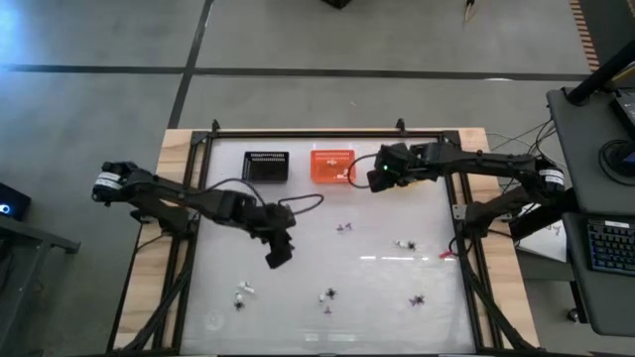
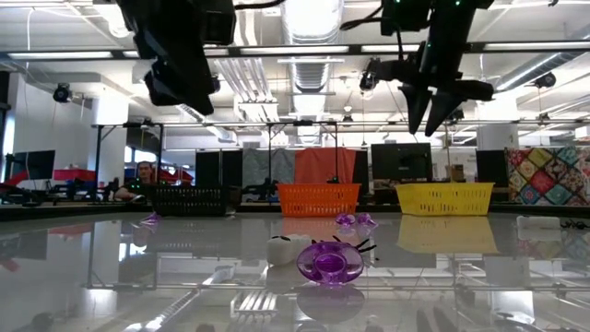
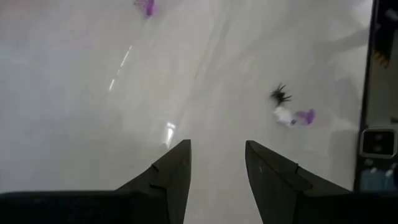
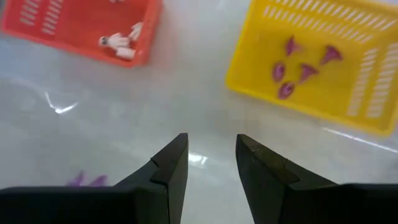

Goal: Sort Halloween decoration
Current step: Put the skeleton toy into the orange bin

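Note:
Small Halloween decorations lie scattered on the glossy table: a purple piece (image 1: 343, 228), a mixed cluster (image 1: 404, 244), white bits (image 1: 243, 293) and dark spidery ones (image 1: 327, 296) (image 1: 418, 300). My left gripper (image 1: 280, 248) (image 3: 217, 146) hangs open above bare table left of centre, holding nothing. A black spider (image 3: 281, 94), a white bit (image 3: 285, 116) and a purple piece (image 3: 305, 116) lie ahead of it. My right gripper (image 1: 382, 174) (image 4: 211, 138) hovers open and empty in front of the orange basket (image 4: 81, 28) and the yellow basket (image 4: 317, 62).
A black basket (image 1: 266, 166) stands left of the orange basket (image 1: 332, 165) along the far edge. White bits (image 4: 118, 43) lie in the orange basket and purple pieces (image 4: 301, 71) in the yellow one. A black frame rail (image 1: 327, 132) borders the table.

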Controlling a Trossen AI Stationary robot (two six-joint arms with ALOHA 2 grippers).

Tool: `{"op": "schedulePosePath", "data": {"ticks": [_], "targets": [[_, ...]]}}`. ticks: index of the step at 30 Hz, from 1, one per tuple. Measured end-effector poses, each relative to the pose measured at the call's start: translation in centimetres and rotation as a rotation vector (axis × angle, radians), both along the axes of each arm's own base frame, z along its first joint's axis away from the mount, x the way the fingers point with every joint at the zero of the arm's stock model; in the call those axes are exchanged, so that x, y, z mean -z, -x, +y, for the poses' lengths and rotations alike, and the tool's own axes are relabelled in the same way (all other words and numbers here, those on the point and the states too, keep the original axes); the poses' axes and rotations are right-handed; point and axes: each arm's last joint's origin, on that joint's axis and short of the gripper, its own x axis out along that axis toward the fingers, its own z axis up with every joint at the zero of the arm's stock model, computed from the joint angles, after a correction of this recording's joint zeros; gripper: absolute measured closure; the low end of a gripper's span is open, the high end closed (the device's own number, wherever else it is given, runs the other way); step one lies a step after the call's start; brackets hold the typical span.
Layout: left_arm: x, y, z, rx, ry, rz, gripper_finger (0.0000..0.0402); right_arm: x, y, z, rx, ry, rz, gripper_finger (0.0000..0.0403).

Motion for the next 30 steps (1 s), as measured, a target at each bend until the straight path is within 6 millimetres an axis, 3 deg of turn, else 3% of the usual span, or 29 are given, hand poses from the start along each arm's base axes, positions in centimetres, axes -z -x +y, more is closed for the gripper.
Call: {"op": "schedulePosePath", "data": {"ticks": [3, 13, 17, 30], "targets": [[0.3, 0.1, -1.1, -0.058, 0.018, 0.016, 0.0267, 0.0, -0.3, 0.9, 0.013, -0.009, -0.016, 0.0275], [3.3, -1.1, -4.8, 0.008, 0.022, 0.069, 0.0267, 0.0, -0.8, 3.3, 0.019, -0.037, -0.048, 0.0275], [4.7, -2.1, -5.5, -0.033, 0.054, 0.084, 0.0267, 0.0, -0.9, 4.0, 0.030, -0.048, -0.060, 0.0275], [5.2, -6.8, -8.8, -0.033, -0.017, 0.157, 0.0267, 0.0, -1.0, 4.4, -0.032, -0.035, -0.045, 0.0275]]}}
